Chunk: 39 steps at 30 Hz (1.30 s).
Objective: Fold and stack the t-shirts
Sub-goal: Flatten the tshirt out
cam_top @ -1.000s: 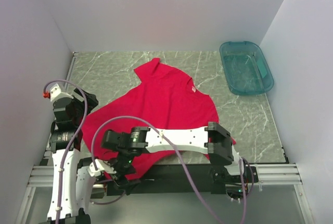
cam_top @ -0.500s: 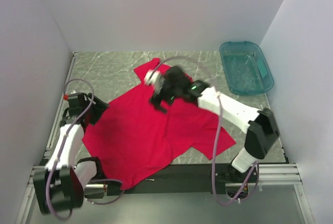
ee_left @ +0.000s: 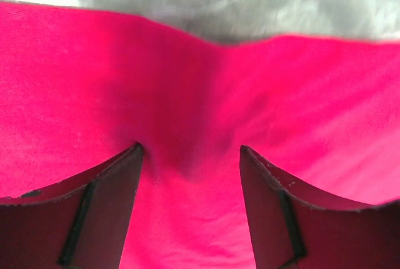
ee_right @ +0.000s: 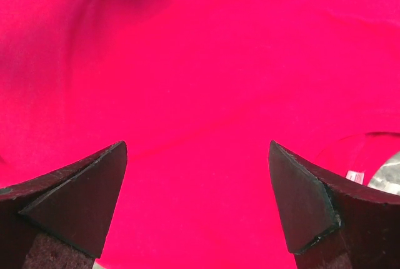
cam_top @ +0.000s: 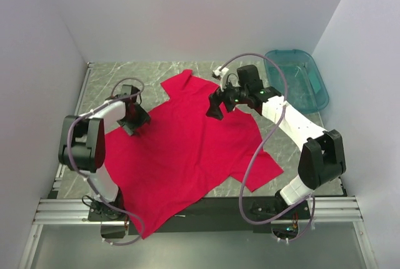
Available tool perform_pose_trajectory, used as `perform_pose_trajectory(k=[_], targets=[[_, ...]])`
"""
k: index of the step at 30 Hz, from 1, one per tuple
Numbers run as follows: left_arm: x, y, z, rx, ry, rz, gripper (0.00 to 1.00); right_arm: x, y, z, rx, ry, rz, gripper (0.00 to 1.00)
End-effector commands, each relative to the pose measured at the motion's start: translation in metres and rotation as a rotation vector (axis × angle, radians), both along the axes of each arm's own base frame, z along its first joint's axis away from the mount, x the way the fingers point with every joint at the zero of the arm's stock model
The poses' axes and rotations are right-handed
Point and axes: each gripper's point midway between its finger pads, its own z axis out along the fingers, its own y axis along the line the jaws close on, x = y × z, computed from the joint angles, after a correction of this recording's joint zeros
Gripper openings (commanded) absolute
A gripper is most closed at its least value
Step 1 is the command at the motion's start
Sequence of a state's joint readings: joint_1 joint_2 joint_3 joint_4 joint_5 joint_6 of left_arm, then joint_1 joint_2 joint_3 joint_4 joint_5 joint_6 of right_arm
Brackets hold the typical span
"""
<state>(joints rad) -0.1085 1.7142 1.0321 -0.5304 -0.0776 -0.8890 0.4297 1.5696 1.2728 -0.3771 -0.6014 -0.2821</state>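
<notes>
Red t-shirt (cam_top: 187, 150) spread on marble worktop (cam_top: 150, 75). Left gripper (cam_top: 133, 122) low at shirt's left edge, jaws apart. Right gripper (cam_top: 215, 109) near collar, jaws wide apart.

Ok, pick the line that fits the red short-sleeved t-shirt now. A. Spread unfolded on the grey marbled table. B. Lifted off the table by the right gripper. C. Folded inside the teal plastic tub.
A: the red short-sleeved t-shirt lies spread on the grey marbled table, apart from the teal plastic tub, with the right gripper open above it.
</notes>
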Motion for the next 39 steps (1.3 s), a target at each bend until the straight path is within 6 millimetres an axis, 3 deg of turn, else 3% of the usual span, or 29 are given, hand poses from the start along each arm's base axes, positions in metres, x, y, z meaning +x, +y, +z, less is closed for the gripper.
perform_pose_trajectory(k=[1,2,3,4,6,7,8,10,11,12,13,14,16,17,19,20,21,22,23,24,25,27,28,30,31,35,36,37,39], targets=[[0.013,0.02,-0.022,0.103,0.082,0.056,0.69,0.001,-0.007,0.024,0.087,-0.02,-0.005,1.0],[0.016,0.021,-0.033,0.106,0.12,0.056,0.69,0.003,-0.01,0.026,0.094,-0.016,-0.014,1.0],[0.021,0.022,-0.034,0.111,0.131,0.057,0.68,0.005,-0.015,0.029,0.103,-0.022,-0.022,1.0],[0.044,0.023,-0.023,0.122,0.09,0.065,0.68,0.006,-0.016,0.03,0.106,-0.022,-0.027,1.0],[0.055,0.031,-0.03,0.156,0.14,0.083,0.68,0.009,-0.023,0.03,0.113,-0.02,-0.046,1.0],[0.084,0.035,-0.014,0.168,0.084,0.094,0.68,0.009,-0.025,0.031,0.117,-0.021,-0.05,1.0],[0.09,0.043,-0.027,0.179,0.121,0.104,0.68,0.011,-0.027,0.029,0.117,-0.017,-0.059,1.0],[0.124,0.049,-0.008,0.18,0.085,0.106,0.67,0.017,-0.032,0.025,0.106,-0.009,-0.086,1.0],[0.13,0.052,-0.024,0.177,0.123,0.088,0.67,0.02,-0.035,0.023,0.098,-0.005,-0.096,1.0],[0.141,0.053,-0.021,0.174,0.114,0.082,0.67,0.024,-0.036,0.02,0.088,0.002,-0.108,1.0],[0.167,0.052,-0.001,0.161,0.057,0.072,0.67,0.029,-0.038,0.009,0.066,0.031,-0.128,1.0],[0.174,0.046,-0.013,0.135,0.07,0.029,0.68,0.038,-0.042,0.004,0.043,0.037,-0.173,1.0],[0.198,0.037,0.005,0.095,-0.007,-0.018,0.7,0.055,-0.046,-0.02,0.001,0.089,-0.255,1.0],[0.207,0.033,0.014,0.081,-0.049,-0.054,0.71,0.075,-0.052,-0.017,-0.016,0.084,-0.345,1.0],[0.203,0.026,0.022,0.05,-0.083,-0.095,0.75,0.099,-0.058,-0.049,-0.071,0.168,-0.444,1.0],[0.217,0.026,0.062,0.062,-0.22,-0.121,0.76,0.122,-0.055,-0.036,-0.059,0.15,-0.484,1.0],[0.214,0.026,0.076,0.065,-0.262,-0.13,0.78,0.129,-0.058,-0.076,-0.129,0.244,-0.513,1.0],[0.195,0.028,0.063,0.069,-0.232,-0.15,0.79,0.138,-0.056,-0.083,-0.137,0.265,-0.525,0.98],[0.198,0.031,0.105,0.079,-0.348,-0.146,0.81,0.157,-0.049,-0.069,-0.111,0.236,-0.523,0.98],[0.19,0.032,0.114,0.078,-0.364,-0.151,0.81,0.161,-0.048,-0.095,-0.144,0.284,-0.525,0.97],[0.173,0.034,0.13,0.084,-0.39,-0.151,0.81,0.174,-0.045,-0.088,-0.115,0.278,-0.564,0.97],[0.159,0.038,0.146,0.097,-0.439,-0.142,0.81,0.19,-0.054,-0.107,-0.153,0.273,-0.643,0.96],[0.136,0.037,0.155,0.088,-0.457,-0.143,0.82,0.199,-0.057,-0.105,-0.151,0.263,-0.687,0.95],[0.112,0.046,0.143,0.078,-0.456,-0.12,0.82,0.204,-0.073,-0.124,-0.209,0.284,-0.771,0.93],[0.101,0.046,0.158,0.074,-0.493,-0.118,0.82,0.204,-0.077,-0.127,-0.214,0.292,-0.798,0.93],[0.059,0.041,0.15,0.048,-0.488,-0.132,0.82,0.197,-0.085,-0.138,-0.211,0.349,-0.813,0.87],[0.045,0.041,0.136,0.044,-0.457,-0.133,0.81,0.192,-0.084,-0.142,-0.22,0.367,-0.806,0.85],[0.036,0.04,0.141,0.044,-0.47,-0.134,0.82,0.192,-0.085,-0.142,-0.222,0.374,-0.802,0.84],[0.016,0.037,0.127,0.03,-0.436,-0.143,0.82,0.187,-0.084,-0.146,-0.209,0.407,-0.776,0.7]])
